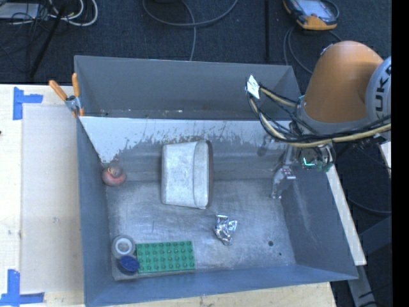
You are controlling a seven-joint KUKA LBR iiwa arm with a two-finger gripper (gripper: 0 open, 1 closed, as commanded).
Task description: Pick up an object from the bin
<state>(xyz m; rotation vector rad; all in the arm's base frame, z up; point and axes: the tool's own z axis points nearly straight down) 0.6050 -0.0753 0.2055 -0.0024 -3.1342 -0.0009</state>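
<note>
grey metal bin [185,88], contents listed from the near wall to the far wall.

item 1: green studded building plate [163,258], laid flat in the near left corner, along the near wall.

item 2: blue round cap [128,264], set touching the left end of the plate.

item 3: white ring-shaped roll [123,245], placed just behind the blue cap and just beside the plate's left end.

item 4: crumpled piece of silver foil [225,229], found on the bare floor, right of centre (the loose thing nearest to the jaws, though apart from them).

item 5: pale grey tub [185,174], laid on its side at mid-bin, close to the foil.

item 6: small pinkish round thing [114,174], lodged at the left wall, level with the tub; its kind cannot be told.

item 7: the jaws, hung over bare floor close to the right wall, level with the tub and behind the foil. nothing is seen between them; whether they are apart or together cannot be told.

item 8: orange cover [342,82] and looped cables [275,117], carried on the arm above the far right corner.
</note>
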